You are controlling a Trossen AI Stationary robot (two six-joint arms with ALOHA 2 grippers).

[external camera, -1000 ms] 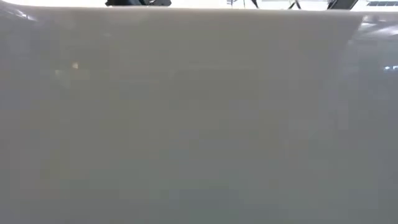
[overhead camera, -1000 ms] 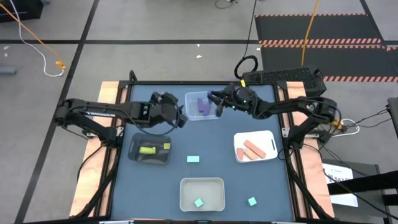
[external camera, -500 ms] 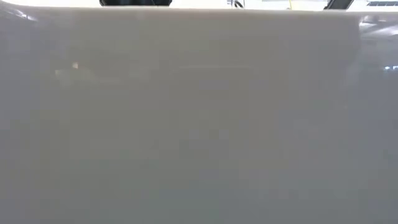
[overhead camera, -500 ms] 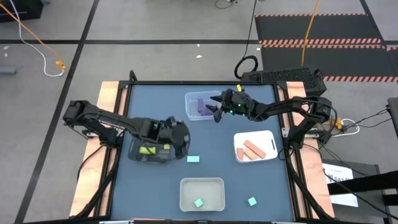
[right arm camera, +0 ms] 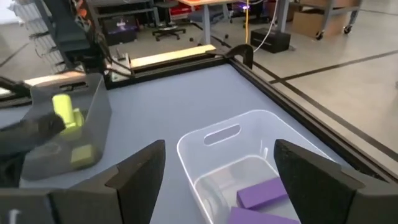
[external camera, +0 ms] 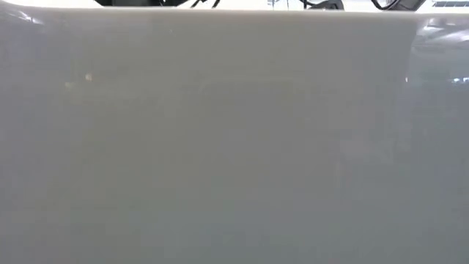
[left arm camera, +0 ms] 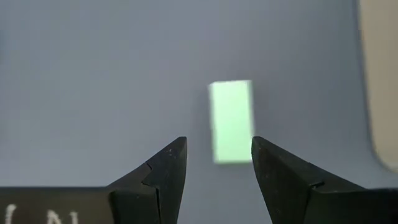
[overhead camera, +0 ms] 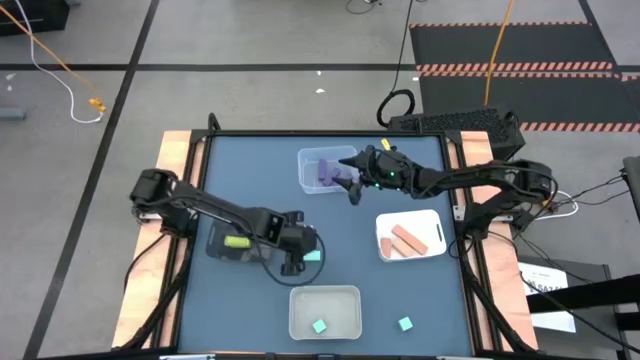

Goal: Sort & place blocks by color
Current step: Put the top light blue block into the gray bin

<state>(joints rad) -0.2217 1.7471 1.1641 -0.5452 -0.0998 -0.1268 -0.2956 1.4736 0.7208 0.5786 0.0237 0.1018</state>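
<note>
A light teal bar block (overhead camera: 313, 256) (left arm camera: 231, 121) lies flat on the blue table. My left gripper (overhead camera: 297, 262) (left arm camera: 217, 140) hangs open just over it, fingers pointing down and touching nothing. My right gripper (overhead camera: 350, 188) (right arm camera: 219, 149) stands wide open at the near right side of the clear tray (overhead camera: 303, 170) (right arm camera: 186, 146), where purple blocks (overhead camera: 325, 170) (right arm camera: 264, 193) lie. Yellow-green blocks (overhead camera: 237, 241) (right arm camera: 65, 112) sit in the dark tray (overhead camera: 215, 250). Orange blocks (overhead camera: 407, 238) lie in the white tray (overhead camera: 384, 222). One teal block (overhead camera: 319, 326) lies in the near tray (overhead camera: 297, 312), another (overhead camera: 404, 323) on the table.
The low view is filled by a pale tray wall (external camera: 234, 147) right in front of the camera. The table's raised black frame (overhead camera: 452, 200) runs along its edges. Bare blue table shows between the trays.
My left gripper has swung from the far left, beside the clear tray, toward the near edge and right, past the dark tray, and now hangs over the teal bar. My right gripper has opened at the clear tray and drawn slightly toward the near edge.
</note>
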